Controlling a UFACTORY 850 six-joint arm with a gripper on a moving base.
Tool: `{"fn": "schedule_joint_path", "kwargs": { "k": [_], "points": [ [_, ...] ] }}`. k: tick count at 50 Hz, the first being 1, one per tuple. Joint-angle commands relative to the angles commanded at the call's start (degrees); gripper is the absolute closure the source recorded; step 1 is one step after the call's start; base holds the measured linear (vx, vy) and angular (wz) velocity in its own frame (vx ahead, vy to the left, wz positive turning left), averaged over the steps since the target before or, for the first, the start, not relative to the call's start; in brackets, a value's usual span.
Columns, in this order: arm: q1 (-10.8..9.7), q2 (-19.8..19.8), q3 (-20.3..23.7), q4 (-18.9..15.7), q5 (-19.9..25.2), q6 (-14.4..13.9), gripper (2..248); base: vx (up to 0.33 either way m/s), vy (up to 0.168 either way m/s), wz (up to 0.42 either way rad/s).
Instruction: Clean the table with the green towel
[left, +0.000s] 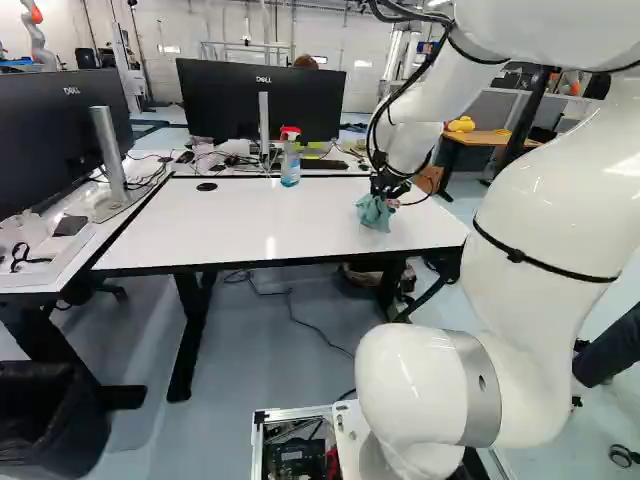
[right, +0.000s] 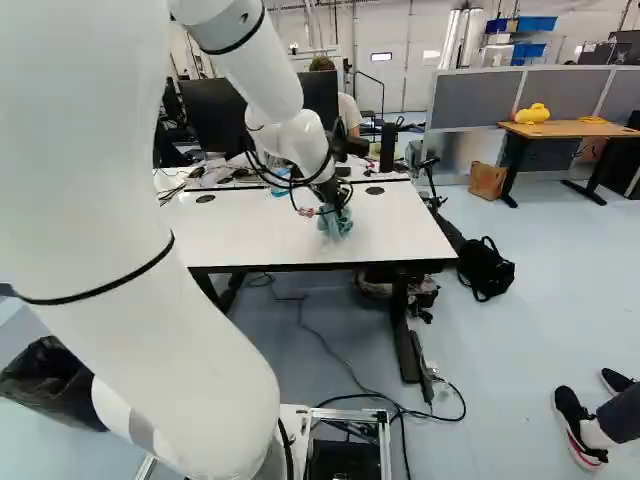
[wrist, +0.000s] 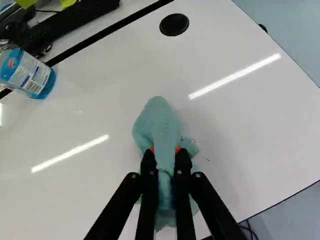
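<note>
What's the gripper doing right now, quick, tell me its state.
Gripper: closed on the green towel, which is pinched between its two fingers.

On the white table (left: 240, 222), a spray bottle (left: 290, 165) stands left of the green towel (left: 375, 213) bunched at the pincer (left: 384, 190).
</note>
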Motion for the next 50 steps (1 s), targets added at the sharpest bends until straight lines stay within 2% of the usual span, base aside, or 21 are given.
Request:
{"fn": "schedule_joint_path", "kwargs": {
  "k": [6,28,50],
  "points": [
    [-0.89,-0.32,-0.33,0.0,0.0,0.0,213,0.0,0.0,0.0],
    [-1.53,-0.65,-0.61,0.0,0.0,0.0,213,0.0,0.0,0.0],
    [-2.33,-4.3,-1.53,0.0,0.0,0.0,213,0.0,0.0,0.0]
  ]
}}
